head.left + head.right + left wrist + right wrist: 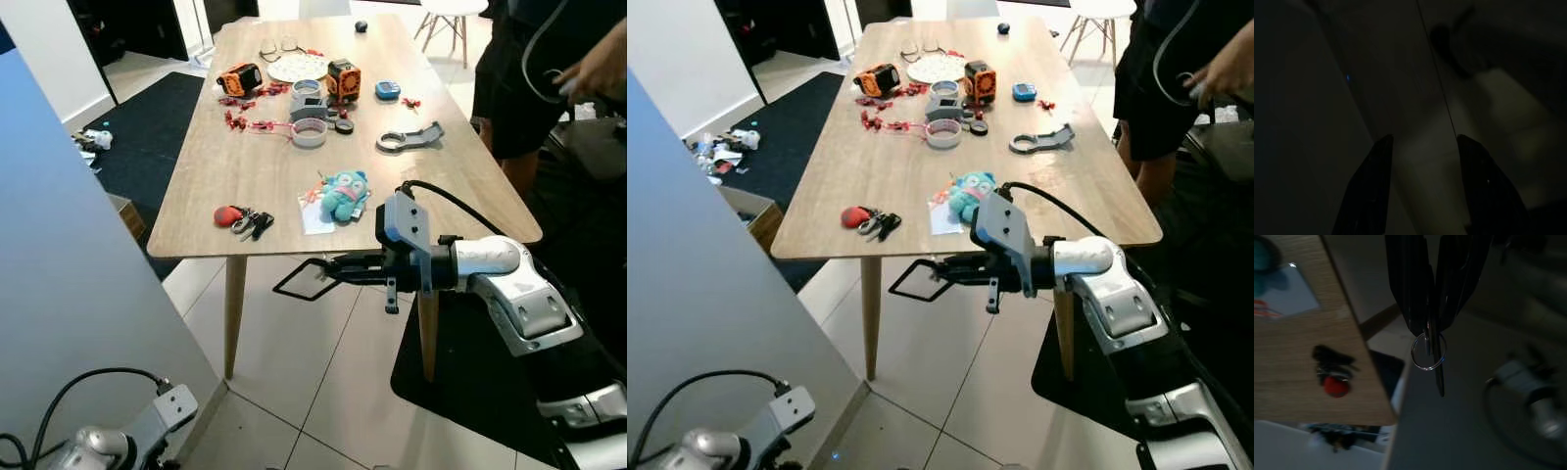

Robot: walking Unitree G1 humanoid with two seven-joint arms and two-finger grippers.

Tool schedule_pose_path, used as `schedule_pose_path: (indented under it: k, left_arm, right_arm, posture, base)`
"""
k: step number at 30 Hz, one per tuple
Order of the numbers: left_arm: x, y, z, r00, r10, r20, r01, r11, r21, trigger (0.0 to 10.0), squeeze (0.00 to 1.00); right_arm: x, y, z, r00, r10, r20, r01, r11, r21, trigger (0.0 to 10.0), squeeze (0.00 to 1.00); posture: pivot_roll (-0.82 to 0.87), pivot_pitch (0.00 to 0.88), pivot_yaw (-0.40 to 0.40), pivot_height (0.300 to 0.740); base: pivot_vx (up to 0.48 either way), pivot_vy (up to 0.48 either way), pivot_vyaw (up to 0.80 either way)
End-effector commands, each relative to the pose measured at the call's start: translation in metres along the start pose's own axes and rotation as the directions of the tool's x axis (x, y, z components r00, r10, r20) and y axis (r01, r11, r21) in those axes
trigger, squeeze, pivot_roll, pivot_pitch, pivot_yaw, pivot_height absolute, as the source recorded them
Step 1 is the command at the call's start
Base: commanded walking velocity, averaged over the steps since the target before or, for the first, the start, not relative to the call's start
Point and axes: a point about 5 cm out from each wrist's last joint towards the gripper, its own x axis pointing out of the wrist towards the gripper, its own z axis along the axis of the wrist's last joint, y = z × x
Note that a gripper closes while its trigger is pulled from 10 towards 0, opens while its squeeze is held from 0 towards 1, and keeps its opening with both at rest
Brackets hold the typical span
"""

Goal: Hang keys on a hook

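Stage: pickup done | right claw [1431,328] pinched on key ring [1428,352], held off tabletop [245,176] near edge | left claw [1422,188] spread, idle | hook unseen, hanging left.

Probably a home living or dining room: wooden table [255,176] strewn with odds and ends, tiled floor [304,382], dark rug [147,137].

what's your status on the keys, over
Right gripper shut on key ring, held off the table edge. Left gripper open, idle low. Second key bunch on table. No hook seen.
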Motion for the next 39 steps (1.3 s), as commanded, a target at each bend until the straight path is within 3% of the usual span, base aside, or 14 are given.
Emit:
schedule_pose_path:
  k: [1, 4, 6, 8, 10, 12, 13, 14, 15, 16, 22, 25, 30, 39]
  left_arm:
    - [0.015, -0.024, -0.014, 0.996, -0.022, -0.083, 0.020, 0.999, -0.030, 10.0, 0.00]
    - [0.018, -0.028, -0.016, 0.995, -0.021, -0.094, 0.016, 0.999, -0.050, 10.0, 0.00]
    - [0.023, -0.032, -0.020, 0.994, 0.068, -0.090, -0.085, 0.978, -0.191, 10.0, 0.00]
    - [0.023, -0.032, -0.020, 0.994, 0.068, -0.090, -0.085, 0.978, -0.191, 10.0, 0.00]
    - [0.024, -0.032, -0.022, 0.990, 0.116, -0.085, -0.135, 0.954, -0.266, 10.0, 0.00]
    - [0.022, -0.028, -0.026, 0.974, 0.212, -0.083, -0.228, 0.899, -0.374, 10.0, 0.00]
    - [0.022, -0.028, -0.026, 0.974, 0.212, -0.083, -0.228, 0.899, -0.374, 10.0, 0.00]
    - [0.020, -0.024, -0.030, 0.960, 0.264, -0.093, -0.278, 0.857, -0.434, 10.0, 0.00]
    - [0.016, -0.019, -0.037, 0.935, 0.339, -0.102, -0.337, 0.768, -0.544, 10.0, 0.00]
    - [0.015, -0.017, -0.039, 0.928, 0.358, -0.101, -0.348, 0.737, -0.580, 10.0, 0.00]
    - [0.007, -0.019, -0.065, 0.883, 0.410, -0.229, -0.459, 0.652, -0.603, 10.0, 0.00]
    - [0.006, -0.021, -0.072, 0.876, 0.410, -0.255, -0.476, 0.645, -0.598, 10.0, 0.00]
    - [0.010, -0.031, -0.074, 0.889, 0.378, -0.256, -0.456, 0.698, -0.552, 10.0, 0.00]
    - [0.016, -0.036, -0.067, 0.901, 0.363, -0.235, -0.432, 0.719, -0.545, 10.0, 0.00]
  right_arm:
    - [0.003, -0.007, 0.002, 0.998, -0.068, 0.008, 0.068, 0.997, -0.032, 10.0, 0.00]
    - [0.004, -0.008, 0.002, 0.996, -0.088, 0.009, 0.088, 0.995, -0.037, 10.0, 0.00]
    - [0.008, -0.011, 0.004, 0.991, -0.127, 0.035, 0.128, 0.991, -0.031, 10.0, 0.00]
    - [0.008, -0.011, 0.004, 0.991, -0.127, 0.035, 0.128, 0.991, -0.031, 10.0, 0.00]
    - [0.010, -0.012, 0.005, 0.990, -0.136, 0.041, 0.137, 0.990, -0.031, 10.0, 0.00]
    - [0.014, -0.011, 0.004, 0.989, -0.140, 0.049, 0.141, 0.990, -0.028, 10.0, 0.00]
    - [0.014, -0.011, 0.004, 0.989, -0.140, 0.049, 0.141, 0.990, -0.028, 10.0, 0.00]
    - [0.017, -0.009, 0.003, 0.991, -0.127, 0.045, 0.129, 0.991, -0.023, 10.0, 0.00]
    - [0.020, -0.006, 0.000, 0.994, -0.108, 0.033, 0.108, 0.994, -0.020, 10.0, 0.00]
    - [0.021, -0.005, -0.001, 0.994, -0.103, 0.029, 0.104, 0.994, -0.018, 10.0, 0.00]
    - [0.024, 0.005, -0.008, 0.999, -0.038, -0.008, 0.038, 0.999, -0.008, 10.0, 0.00]
    - [0.023, 0.007, -0.010, 1.000, -0.025, -0.017, 0.025, 1.000, -0.004, 10.0, 0.00]
    - [0.022, 0.007, -0.015, 0.999, -0.015, -0.043, 0.015, 1.000, -0.005, 10.0, 0.00]
    - [0.021, 0.009, -0.015, 0.999, 0.007, -0.053, -0.008, 1.000, -0.008, 10.0, 0.00]
  posture:
    - [-0.06, 0.069, 0.045, 0.740]
    - [-0.06, 0.069, 0.045, 0.740]
    - [-0.07, 0.067, 0.048, 0.740]
    - [-0.07, 0.067, 0.048, 0.740]
    - [-0.07, 0.065, 0.049, 0.740]
    - [-0.07, 0.060, 0.047, 0.740]
    - [-0.07, 0.060, 0.047, 0.740]
    - [-0.07, 0.054, 0.049, 0.740]
    - [-0.07, 0.051, 0.048, 0.740]
    - [-0.07, 0.051, 0.048, 0.740]
    - [-0.08, 0.051, 0.049, 0.740]
    - [-0.08, 0.048, 0.053, 0.740]
    - [-0.08, 0.048, 0.054, 0.740]
    - [-0.08, 0.048, 0.048, 0.740]
  base:
    - [0.000, 0.000, 0.00]
    - [0.000, 0.000, 0.00]
    - [0.000, 0.000, 0.00]
    - [0.000, 0.000, 0.00]
    - [0.000, 0.000, 0.78]
    - [0.000, 0.000, 0.77]
    - [0.000, 0.000, 0.77]
    - [0.000, 0.000, 0.77]
    - [0.000, 0.000, 0.77]
    - [0.000, 0.000, 0.77]
    - [0.000, 0.000, 0.76]
    - [0.000, 0.000, 0.76]
    - [0.000, 0.000, 0.76]
    - [0.000, 0.000, 0.76]
